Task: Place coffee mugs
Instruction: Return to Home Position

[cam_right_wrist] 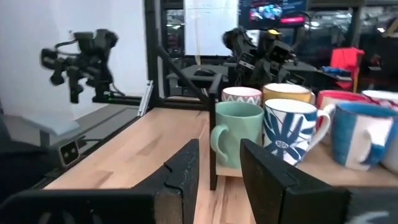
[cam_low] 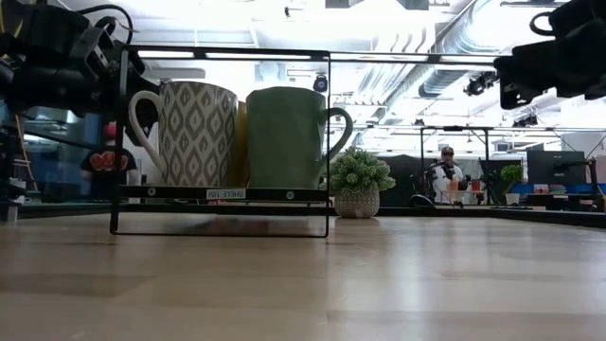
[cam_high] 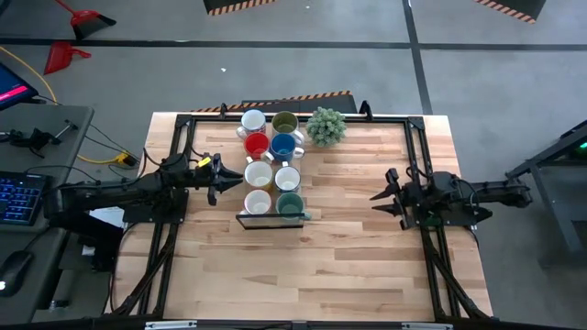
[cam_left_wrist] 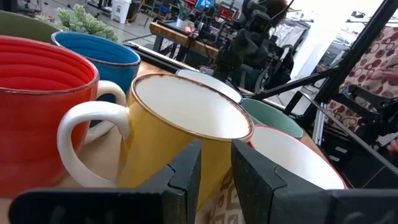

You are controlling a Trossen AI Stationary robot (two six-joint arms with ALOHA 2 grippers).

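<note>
Eight mugs stand in two rows on a low black rack [cam_high: 271,220] at the table's middle: white [cam_high: 253,120], olive [cam_high: 284,122], red [cam_high: 257,144], blue [cam_high: 282,145], cream [cam_high: 259,172], white [cam_high: 287,177], white [cam_high: 257,202], teal [cam_high: 290,203]. My left gripper [cam_high: 229,181] is open and level, just left of the cream mug. In its wrist view the gripper [cam_left_wrist: 216,171] faces that mug's yellow outer wall [cam_left_wrist: 161,146], beside the red mug [cam_left_wrist: 37,106]. My right gripper [cam_high: 378,197] [cam_right_wrist: 219,168] is open, well right of the rack, pointing at the teal mug [cam_right_wrist: 239,134].
A small potted plant [cam_high: 326,126] stands just right of the olive mug near the far edge. A black tube frame [cam_high: 183,137] runs along the table's left, far and right sides. Bare wood lies between the rack and my right gripper, and toward the near edge.
</note>
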